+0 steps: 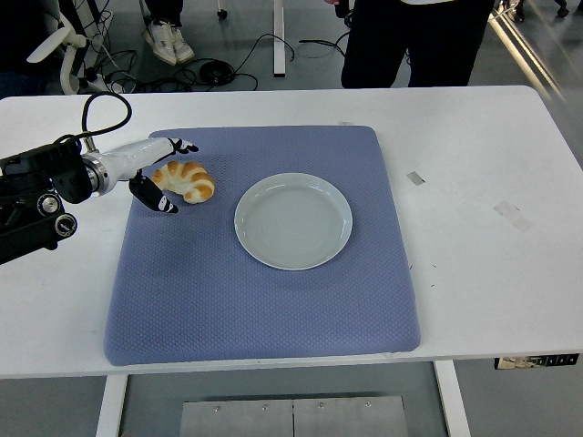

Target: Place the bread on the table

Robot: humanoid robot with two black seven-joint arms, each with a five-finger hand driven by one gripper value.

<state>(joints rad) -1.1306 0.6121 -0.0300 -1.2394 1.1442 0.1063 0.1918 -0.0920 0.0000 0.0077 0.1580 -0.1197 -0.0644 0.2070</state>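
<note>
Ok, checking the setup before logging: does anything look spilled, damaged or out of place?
Nothing stands out. The croissant lies whole on the blue mat, beside the open left hand. The plate is empty and intact.

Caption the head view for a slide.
Left robot hand opens beside golden croissant on blue mat, left of empty white plate.

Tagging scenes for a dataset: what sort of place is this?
Probably a robotics lab or workshop: cables trail over the grey floor, a person stands behind the white table, with a blue mat.
</note>
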